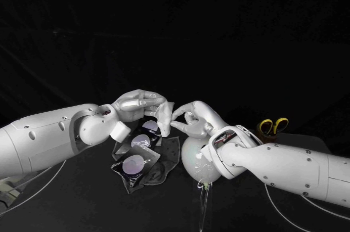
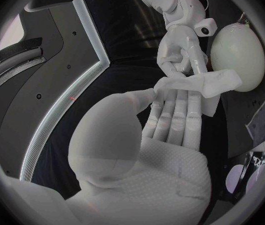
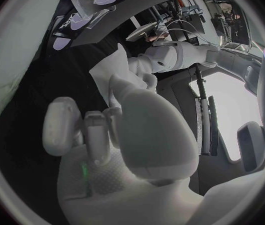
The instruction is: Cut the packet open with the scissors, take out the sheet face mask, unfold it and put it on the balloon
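Now I have the sheet face mask lifted between both hands for unfolding.
My left hand (image 1: 138,103) pinches one edge of the folded sheet face mask (image 1: 165,119) in its fingers, above the cut packet (image 1: 142,158) discarded on the desk (image 1: 306,141). My right hand (image 1: 193,118) pinches the opposite edge, I judge to peel it apart. The balloon (image 1: 191,158) waits just below, and the scissors (image 1: 273,127) are parked farther right.

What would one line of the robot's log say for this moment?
left hand: holds sheet mask, folded | right hand: pinches its edge | packet: laid aside | balloon: bare | scissors: laid aside
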